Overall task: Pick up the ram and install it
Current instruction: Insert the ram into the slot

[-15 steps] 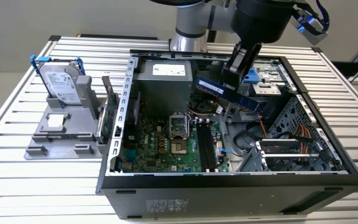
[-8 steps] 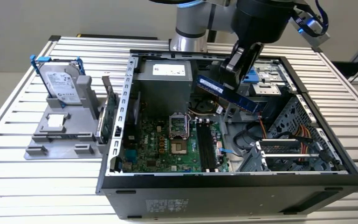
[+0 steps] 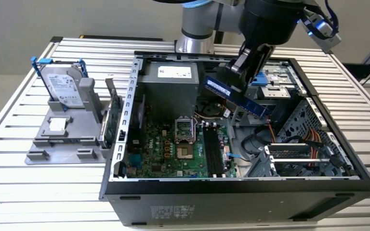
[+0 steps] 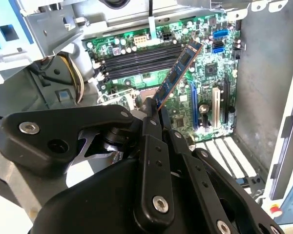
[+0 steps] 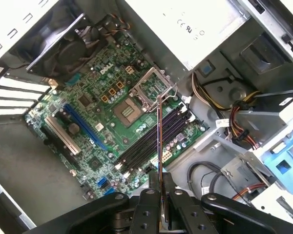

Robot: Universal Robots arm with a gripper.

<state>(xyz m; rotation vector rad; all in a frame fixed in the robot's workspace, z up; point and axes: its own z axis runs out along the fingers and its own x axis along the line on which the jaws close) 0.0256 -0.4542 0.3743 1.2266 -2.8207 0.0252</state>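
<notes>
Tool clamps the ram near its middle, tilted over the case; judged light, stiff, fragile, best held by edges.

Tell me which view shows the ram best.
Exterior view: the ram, held by the end effector, shows its broad blue face, tilted. Second wrist view shows it foreshortened; first wrist view, edge-on.
</notes>
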